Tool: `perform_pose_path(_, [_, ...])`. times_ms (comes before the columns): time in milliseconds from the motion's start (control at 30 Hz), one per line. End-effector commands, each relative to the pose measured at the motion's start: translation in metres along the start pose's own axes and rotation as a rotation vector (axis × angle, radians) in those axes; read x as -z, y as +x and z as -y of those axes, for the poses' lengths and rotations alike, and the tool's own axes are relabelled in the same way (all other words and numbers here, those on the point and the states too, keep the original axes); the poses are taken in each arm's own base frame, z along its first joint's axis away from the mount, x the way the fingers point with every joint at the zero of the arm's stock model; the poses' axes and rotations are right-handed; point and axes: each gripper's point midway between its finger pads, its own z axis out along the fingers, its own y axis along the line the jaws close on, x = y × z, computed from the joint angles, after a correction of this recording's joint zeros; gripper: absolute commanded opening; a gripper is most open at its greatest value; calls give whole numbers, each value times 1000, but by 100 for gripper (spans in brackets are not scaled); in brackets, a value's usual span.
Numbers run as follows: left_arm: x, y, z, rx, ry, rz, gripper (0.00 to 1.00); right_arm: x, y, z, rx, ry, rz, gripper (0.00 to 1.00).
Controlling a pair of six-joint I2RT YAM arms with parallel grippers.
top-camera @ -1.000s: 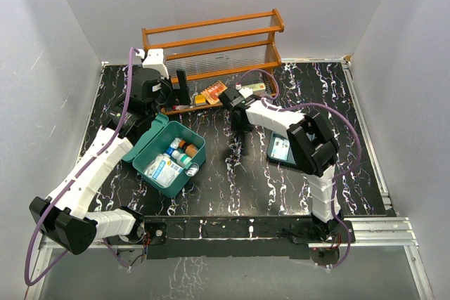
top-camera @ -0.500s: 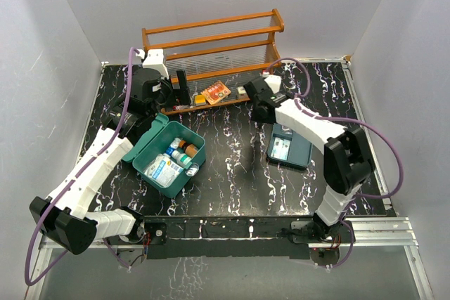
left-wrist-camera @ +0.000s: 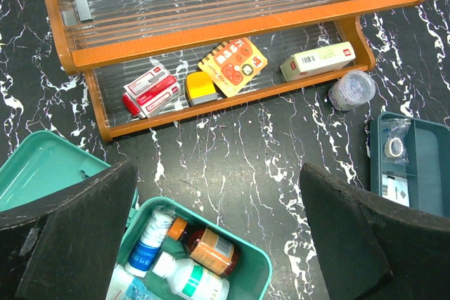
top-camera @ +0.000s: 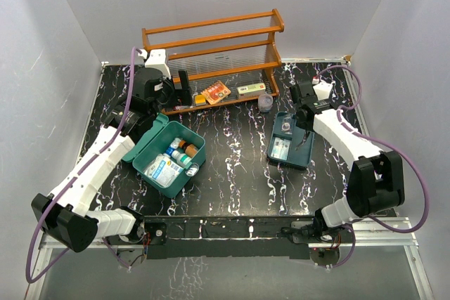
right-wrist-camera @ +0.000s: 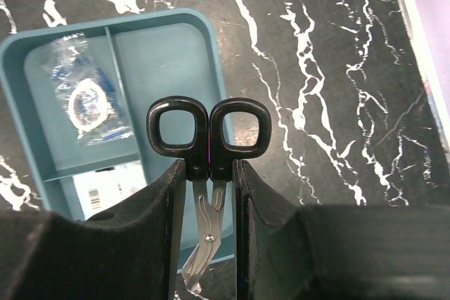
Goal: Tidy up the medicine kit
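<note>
Two tools: right tool (right-wrist-camera: 209,168) clamps scissors (right-wrist-camera: 208,198), left tool (left-wrist-camera: 216,173) gapes wide.

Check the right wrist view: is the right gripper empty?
No, the right gripper is shut on black-handled scissors above the blue tray.

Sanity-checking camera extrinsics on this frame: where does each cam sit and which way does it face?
Top external: fixed high behind the bases, looking down over the table; both arms show whole.
Left wrist: above the medicine kit, angled toward the wooden rack; the open left gripper frames the bottom corners.
Right wrist: angled down over the blue-grey tray; right gripper shut on scissors.
Shared: top external and left wrist both see kit, rack and tray; the tray shows in all three.
</note>
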Motion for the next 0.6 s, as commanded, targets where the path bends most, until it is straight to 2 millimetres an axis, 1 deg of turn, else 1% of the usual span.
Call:
perform_pose_path(0, [0, -5, 5, 8, 18, 18, 99, -8, -11, 14, 62, 86, 52, 16])
perform_pose_path(67, [1, -5, 5, 9, 18, 20, 99, -15, -10, 9, 92, 77, 51, 16])
perform_pose_path(200, [1, -6, 4, 9, 15, 22, 99, -28, -3, -3, 166, 31, 28, 15])
perform_pose_path(367, [1, -6, 4, 9, 16, 23, 99, -40, 13, -22, 195, -43, -31, 15])
perform_pose_path(567, [2, -8, 4, 5, 16, 27, 99, -48, 27, -28, 204, -61, -77, 16])
